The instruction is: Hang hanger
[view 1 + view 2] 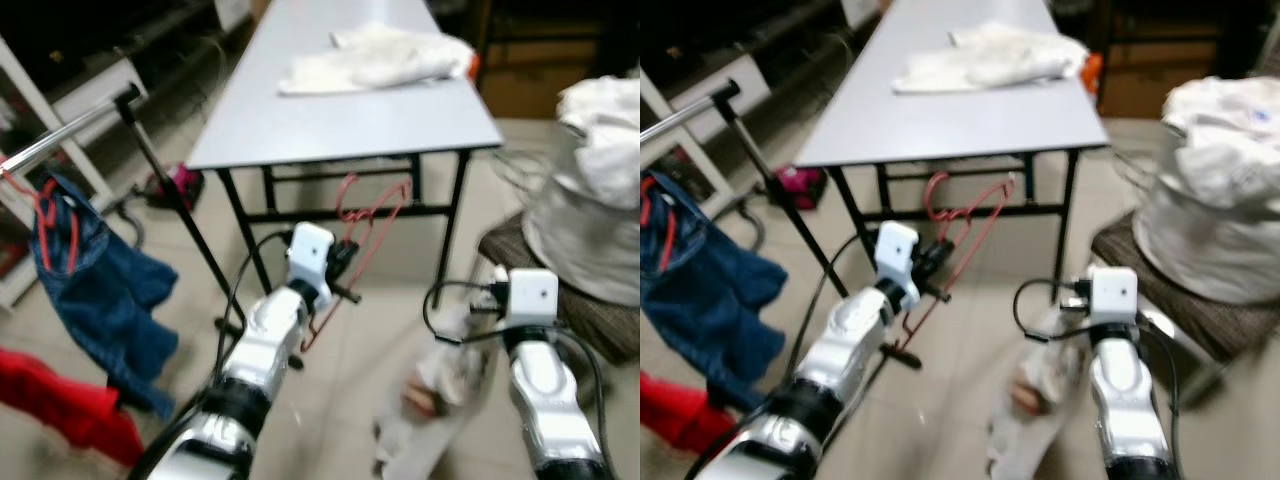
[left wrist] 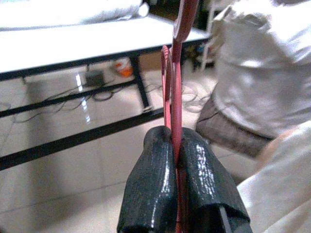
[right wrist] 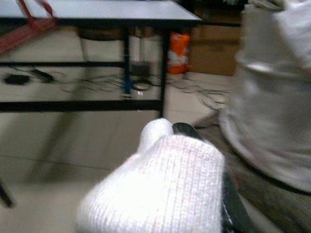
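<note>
Left gripper [image 1: 345,268] is clenched on a red wire hanger [image 1: 362,222]; in the left wrist view both black fingers [image 2: 155,189] are pressed against the wire, which runs up between them. The hanger is held in the air in front of the near edge of the grey table [image 1: 340,120], with its long axis rising from the gripper and tilting toward the far right.

Right gripper [image 3: 194,145] is wrapped in a white knitted garment [image 3: 160,194] that drapes over it and hangs toward the floor; whether the fingers are closed on the cloth cannot be told, since the fabric covers them.

Target for the move is judged to be the clothes rail [image 1: 70,130] at the far left, a metal bar on a black stand. A blue garment [image 1: 100,280] already hangs from it on another red hanger [image 1: 55,215]. The rail lies to the left of the held hanger and well apart from it, and the left arm is the nearer arm.

To hook on, the hanger would need to be carried left and raised above the bar. Both eye views are blurred, so the hook's orientation cannot be confirmed.
</note>
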{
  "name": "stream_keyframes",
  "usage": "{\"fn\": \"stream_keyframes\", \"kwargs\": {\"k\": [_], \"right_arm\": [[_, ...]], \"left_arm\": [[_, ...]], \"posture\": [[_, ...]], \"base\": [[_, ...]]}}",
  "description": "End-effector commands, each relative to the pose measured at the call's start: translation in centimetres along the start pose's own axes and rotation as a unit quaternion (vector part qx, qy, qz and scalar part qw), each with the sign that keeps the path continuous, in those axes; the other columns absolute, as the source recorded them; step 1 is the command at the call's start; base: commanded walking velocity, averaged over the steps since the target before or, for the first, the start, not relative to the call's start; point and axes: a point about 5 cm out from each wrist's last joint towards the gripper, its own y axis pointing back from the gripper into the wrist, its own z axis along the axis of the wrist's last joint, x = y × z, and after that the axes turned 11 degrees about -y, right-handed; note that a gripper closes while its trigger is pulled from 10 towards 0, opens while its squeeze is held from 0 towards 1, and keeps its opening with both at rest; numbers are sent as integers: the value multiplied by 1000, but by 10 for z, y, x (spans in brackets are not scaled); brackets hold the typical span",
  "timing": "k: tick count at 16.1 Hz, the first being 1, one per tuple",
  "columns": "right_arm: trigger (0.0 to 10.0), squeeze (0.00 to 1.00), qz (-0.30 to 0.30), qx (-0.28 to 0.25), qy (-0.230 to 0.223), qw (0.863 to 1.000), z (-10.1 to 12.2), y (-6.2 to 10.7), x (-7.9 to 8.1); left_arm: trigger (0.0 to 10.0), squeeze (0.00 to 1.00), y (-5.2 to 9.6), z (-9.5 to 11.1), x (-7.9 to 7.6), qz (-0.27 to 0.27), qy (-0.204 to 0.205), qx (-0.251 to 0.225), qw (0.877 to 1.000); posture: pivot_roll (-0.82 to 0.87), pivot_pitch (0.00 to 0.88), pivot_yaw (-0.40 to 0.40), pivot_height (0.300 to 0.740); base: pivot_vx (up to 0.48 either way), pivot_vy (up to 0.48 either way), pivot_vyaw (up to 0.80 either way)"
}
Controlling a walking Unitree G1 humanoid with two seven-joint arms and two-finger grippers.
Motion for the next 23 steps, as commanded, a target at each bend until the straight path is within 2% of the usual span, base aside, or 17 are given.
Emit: {"fn": "stream_keyframes", "kwargs": {"k": [1,4,7,9,14,16,19,23], "right_arm": [[10000,0,-4,-10,8,1000,5,0,-6],[10000,0,-2,-13,13,1000,7,0,-7],[10000,0,-5,-1,17,1000,2,1,-7],[10000,0,16,8,28,999,1,0,-3],[10000,0,57,23,55,997,5,-11,-2],[10000,0,62,24,51,997,6,-15,1],[10000,0,69,23,44,996,5,-18,8],[10000,0,68,22,41,997,4,-17,7]], "left_arm": [[10000,0,-2,0,-2,0,7,2,1000],[10000,0,-3,-1,0,5,12,8,1000],[10000,0,-1,-10,8,39,24,36,998],[10000,0,7,-22,18,79,45,64,994],[10000,0,24,-38,15,115,45,74,990],[10000,0,25,-37,14,118,39,69,990],[10000,0,23,-30,16,114,35,55,991],[10000,0,19,-28,7,91,30,50,994]], "posture": [[-279,0,171,740],[-281,0,174,740],[-271,0,165,740],[-250,0,130,740],[-180,0,41,740],[-165,0,38,740],[-162,0,48,740],[-184,0,67,740]], "base": [[0,0,0],[0,0,531],[0,0,0],[0,0,0],[0,0,0],[0,0,0],[0,-480,513],[0,-480,483]]}}
